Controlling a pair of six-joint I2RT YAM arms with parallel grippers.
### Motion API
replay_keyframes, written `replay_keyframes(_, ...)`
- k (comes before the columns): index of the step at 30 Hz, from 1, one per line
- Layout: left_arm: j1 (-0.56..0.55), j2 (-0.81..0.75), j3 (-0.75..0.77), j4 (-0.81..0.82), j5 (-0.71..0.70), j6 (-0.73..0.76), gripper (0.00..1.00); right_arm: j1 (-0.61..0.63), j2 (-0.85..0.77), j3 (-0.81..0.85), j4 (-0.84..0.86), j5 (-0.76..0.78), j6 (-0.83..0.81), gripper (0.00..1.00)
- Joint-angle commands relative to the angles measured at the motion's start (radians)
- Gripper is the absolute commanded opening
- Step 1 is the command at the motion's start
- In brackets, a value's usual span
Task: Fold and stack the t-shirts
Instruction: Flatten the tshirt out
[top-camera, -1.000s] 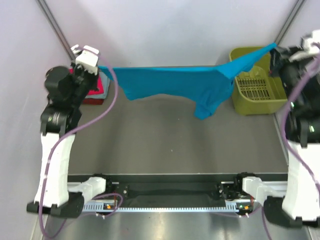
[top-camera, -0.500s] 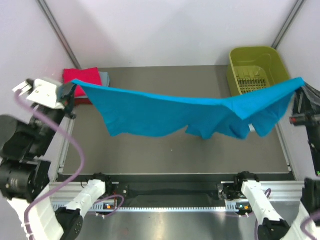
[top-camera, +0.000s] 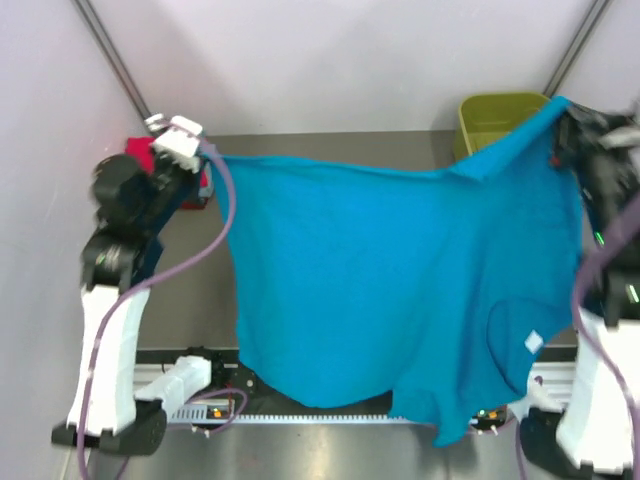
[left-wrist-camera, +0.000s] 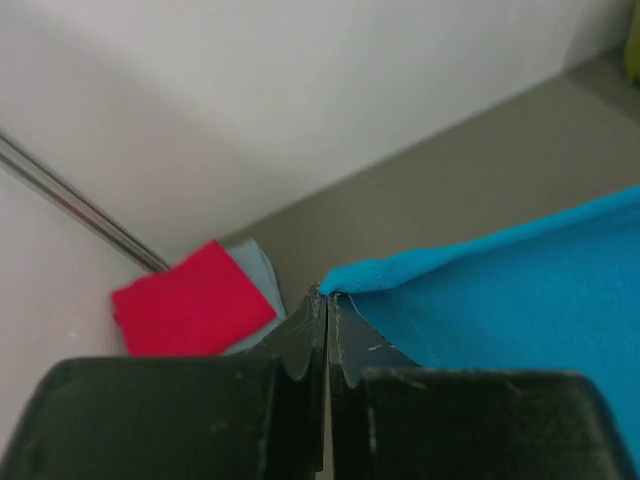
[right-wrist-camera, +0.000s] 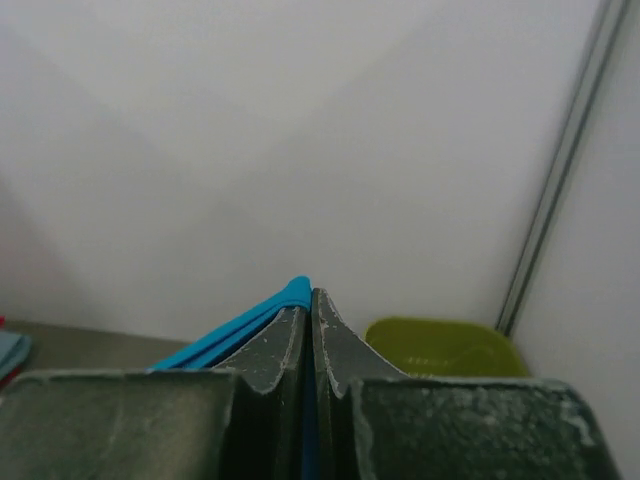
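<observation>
The teal-blue t-shirt (top-camera: 390, 280) hangs spread wide in the air between my two grippers, its lower edge reaching the near rail. My left gripper (top-camera: 205, 160) is shut on its left corner; the left wrist view shows the teal cloth (left-wrist-camera: 500, 290) pinched at the closed fingertips (left-wrist-camera: 325, 295). My right gripper (top-camera: 562, 118) is shut on the right corner, with the teal hem (right-wrist-camera: 250, 325) between the jaws in the right wrist view. The folded red shirt (left-wrist-camera: 190, 300) lies on the pale grey-blue one (left-wrist-camera: 258, 275) at the back left, mostly hidden by my left arm in the top view.
The olive-green basket (top-camera: 495, 120) stands at the back right, partly behind the shirt; it also shows in the right wrist view (right-wrist-camera: 440, 348). White walls close the back and sides. The grey table (top-camera: 330, 145) shows behind the shirt.
Both grippers have swung out and back, and the teal shirt, earlier a sagging band, now hangs open as a wide sheet toward the near rail.
</observation>
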Motion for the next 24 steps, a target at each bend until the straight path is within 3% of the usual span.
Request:
replay_keyframes(1, 0.004, 0.062, -0.136, 0.166, 0.022, 0.028, 0.00, -0.014, 0.173, -0.117, 0.089, -0.047, 0.041, 0.00)
replay_keyframes(8, 0.004, 0.266, -0.357, 0.348, 0.035, 0.045, 0.00, 0.018, 0.512, -0.209, 0.126, -0.161, -0.002, 0.00)
replay_keyframes(14, 0.005, 0.536, -0.333, 0.473, 0.013, 0.048, 0.00, 0.057, 0.908, -0.067, 0.065, -0.229, -0.057, 0.00)
replay_keyframes(17, 0.013, 0.708, -0.226, 0.495, 0.010, 0.048, 0.00, 0.063, 1.140, 0.129, 0.034, -0.224, -0.074, 0.00)
replay_keyframes(20, 0.024, 0.860, -0.087, 0.492, 0.000, 0.053, 0.00, 0.063, 1.378, 0.501, -0.097, -0.227, -0.079, 0.00)
replay_keyframes(24, 0.047, 1.022, 0.101, 0.453, -0.020, 0.044, 0.00, 0.103, 1.581, 0.729, -0.112, -0.181, -0.083, 0.00)
